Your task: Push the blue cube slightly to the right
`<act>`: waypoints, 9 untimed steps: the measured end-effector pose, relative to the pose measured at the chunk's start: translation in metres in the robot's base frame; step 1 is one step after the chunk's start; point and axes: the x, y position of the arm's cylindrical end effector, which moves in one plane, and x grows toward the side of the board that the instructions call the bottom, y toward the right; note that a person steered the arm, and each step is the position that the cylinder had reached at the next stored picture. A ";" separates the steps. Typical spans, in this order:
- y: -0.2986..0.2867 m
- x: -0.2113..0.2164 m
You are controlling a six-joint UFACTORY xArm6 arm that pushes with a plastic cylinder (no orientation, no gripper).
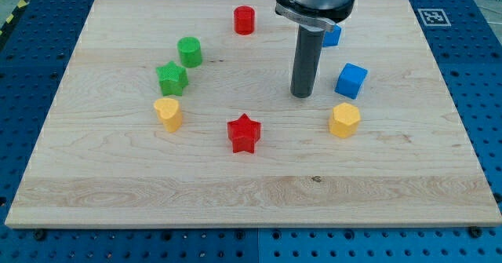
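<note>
The blue cube (351, 80) sits on the wooden board at the view's right. My tip (302, 95) rests on the board to the cube's left, a short gap away and not touching it. A second blue block (332, 35) lies above, mostly hidden behind the rod and its mount; its shape cannot be made out. A yellow hexagonal block (344, 120) lies just below the blue cube.
A red star (244, 133) lies below left of the tip. A red cylinder (245, 20) is near the top edge. A green cylinder (189, 51), a green star (172, 78) and a yellow heart-shaped block (168, 113) stand at the left. The board's right edge (459, 114) is beyond the cube.
</note>
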 end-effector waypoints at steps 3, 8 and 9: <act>0.025 0.000; 0.072 0.009; 0.075 0.009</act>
